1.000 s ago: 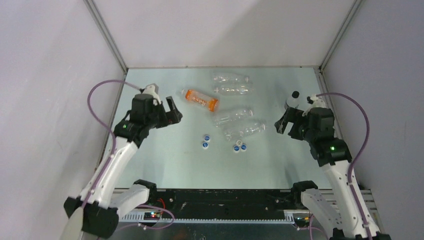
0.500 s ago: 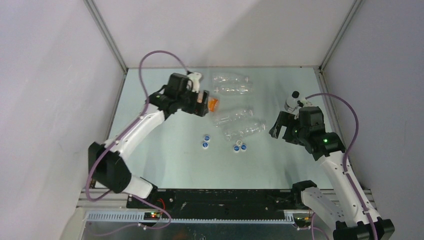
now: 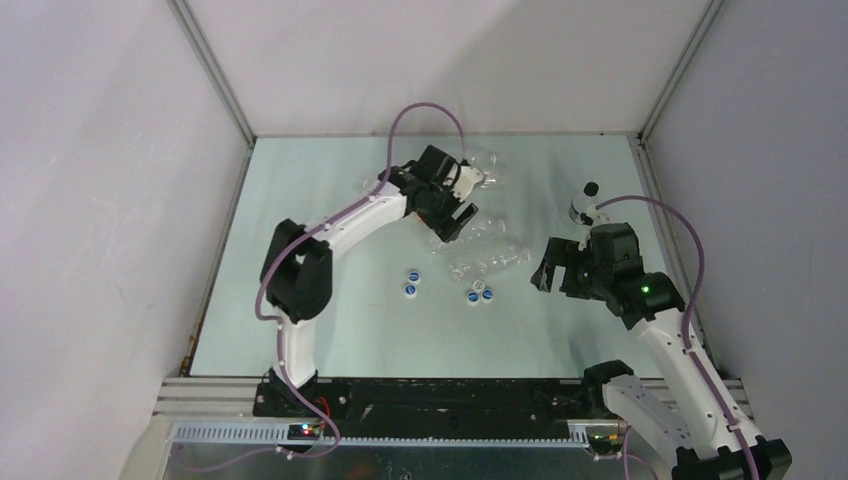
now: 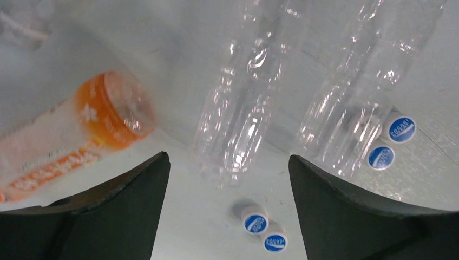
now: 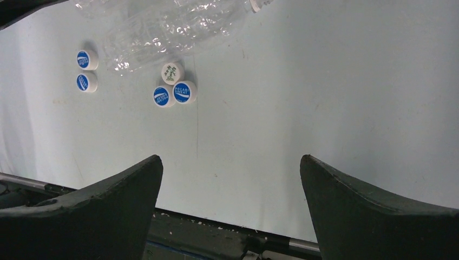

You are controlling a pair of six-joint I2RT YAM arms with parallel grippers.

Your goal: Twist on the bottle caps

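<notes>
My left gripper (image 3: 458,220) is open and empty, hovering over the lying bottles at mid table. In the left wrist view its fingers (image 4: 227,162) frame two clear bottles (image 4: 243,103) (image 4: 352,97) and two blue-topped caps (image 4: 255,221) below them. Two clear bottles show at mid table in the top view, with two caps (image 3: 411,282) on their left and three caps (image 3: 479,293) in front. My right gripper (image 3: 553,272) is open and empty to the right of those bottles. In the right wrist view (image 5: 230,162) it sees the caps, one of them white with a dark green print.
An orange-labelled bottle (image 4: 103,116) lies left of the clear ones, mostly hidden under my left arm in the top view. An upright bottle with a black cap (image 3: 590,188) stands at the right, behind my right arm. More clear bottles (image 3: 485,160) lie at the back.
My left arm has swung from the left side across to the middle, over the bottles, covering the orange bottle. My right gripper has shifted slightly left and toward the near edge.
</notes>
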